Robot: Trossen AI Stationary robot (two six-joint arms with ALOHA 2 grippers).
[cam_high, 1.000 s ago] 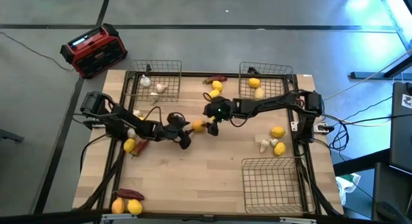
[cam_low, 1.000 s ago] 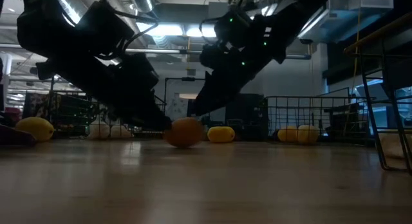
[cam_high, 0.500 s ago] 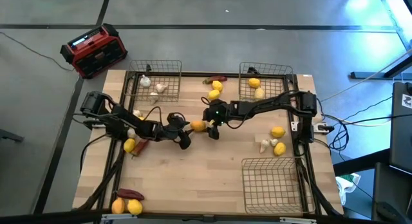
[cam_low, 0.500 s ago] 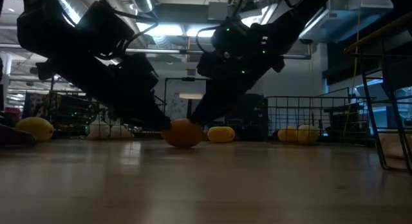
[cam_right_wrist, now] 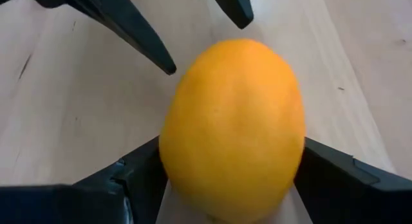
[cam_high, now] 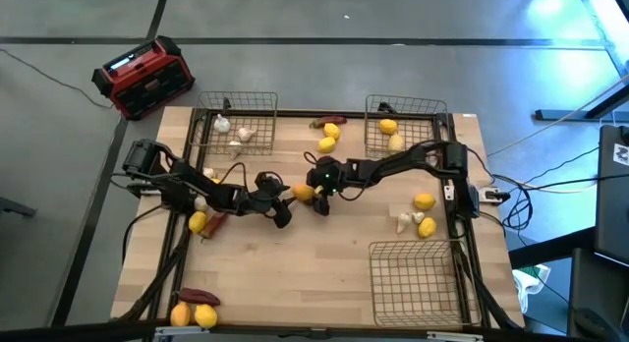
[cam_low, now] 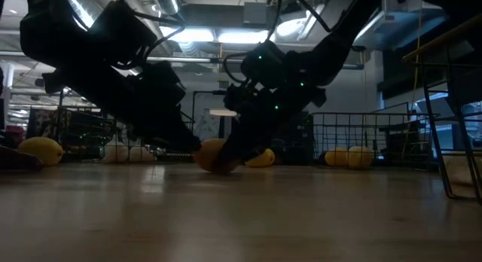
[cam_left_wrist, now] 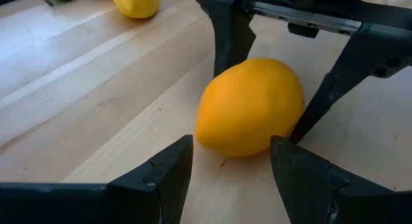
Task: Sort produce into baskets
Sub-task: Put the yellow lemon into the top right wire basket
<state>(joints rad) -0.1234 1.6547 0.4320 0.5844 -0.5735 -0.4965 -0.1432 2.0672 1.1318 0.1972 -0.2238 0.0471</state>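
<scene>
My right gripper (cam_high: 311, 193) sits low over the middle of the pale wooden table (cam_high: 324, 258), its two dark fingers spread on either side of a round orange fruit (cam_high: 303, 193). In the right wrist view the orange fruit (cam_right_wrist: 233, 127) fills the gap between my fingers (cam_right_wrist: 351, 179), which sit close against its sides; I cannot tell whether they are pressing it. The fruit rests on the wood.

My left gripper (cam_high: 284, 194) faces it from the other side, fingers also spread, tips just beside the same fruit. In the left wrist view the fruit (cam_left_wrist: 250, 107) lies just past my left fingers (cam_left_wrist: 168, 172), with the right gripper's fingers (cam_left_wrist: 229, 31) straddling it from beyond. In the low view the fruit (cam_low: 213, 154) shows on the table between the two dark arms.

Moving outward: near the left arm lie a yellow fruit (cam_high: 198, 222) and a long dark red pepper-like piece (cam_high: 215, 221), touching or nearly so. At the near left corner sit two more orange-yellow fruits (cam_high: 194, 315) with another dark red piece (cam_high: 195, 298).

A square grey wire-mesh basket (cam_high: 257, 98) at the far left holds whitish knobbly bulbs (cam_high: 243, 135). A second such basket (cam_high: 414, 106) at the far right holds two yellow fruits (cam_high: 387, 127). Between these baskets lie two yellow fruits (cam_high: 330, 132) and a dark red piece (cam_high: 328, 120). A third wire basket (cam_high: 413, 280) stands at the near right. Just beyond it are two yellow fruits (cam_high: 424, 201) and a whitish bulb (cam_high: 404, 221).

Off the table, on the grey floor past the far left corner, stands a red and black box (cam_high: 143, 78).
</scene>
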